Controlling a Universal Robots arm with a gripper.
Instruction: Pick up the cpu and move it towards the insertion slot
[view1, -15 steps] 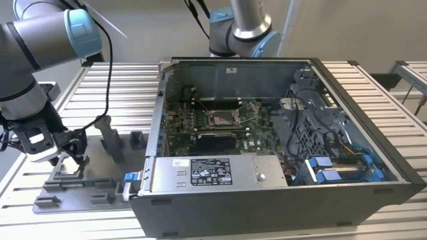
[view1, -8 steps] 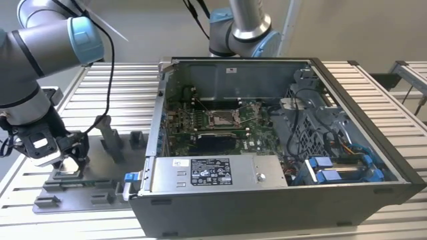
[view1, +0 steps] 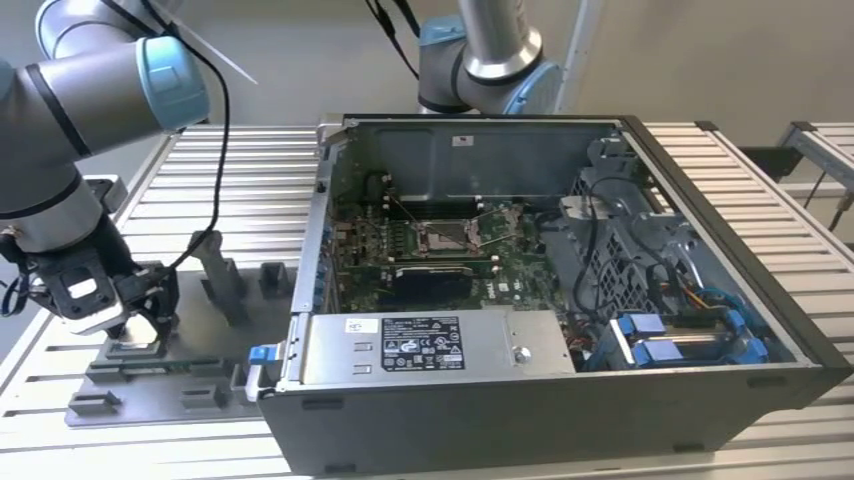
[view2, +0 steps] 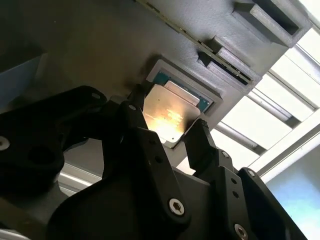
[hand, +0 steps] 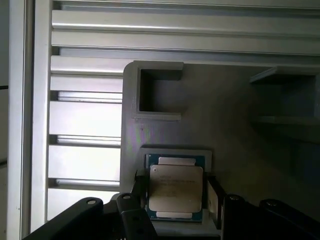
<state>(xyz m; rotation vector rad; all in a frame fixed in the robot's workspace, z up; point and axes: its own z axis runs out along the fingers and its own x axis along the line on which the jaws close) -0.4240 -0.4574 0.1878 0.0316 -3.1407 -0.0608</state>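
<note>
cpu (hand: 176, 180) edges hidden behind end effector (hand: 178, 194), insertion slot (view1: 445, 236) pins indistinct

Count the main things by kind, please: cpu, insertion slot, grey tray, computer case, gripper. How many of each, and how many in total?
cpu: 1
insertion slot: 1
grey tray: 1
computer case: 1
gripper: 1
Total: 5
</note>
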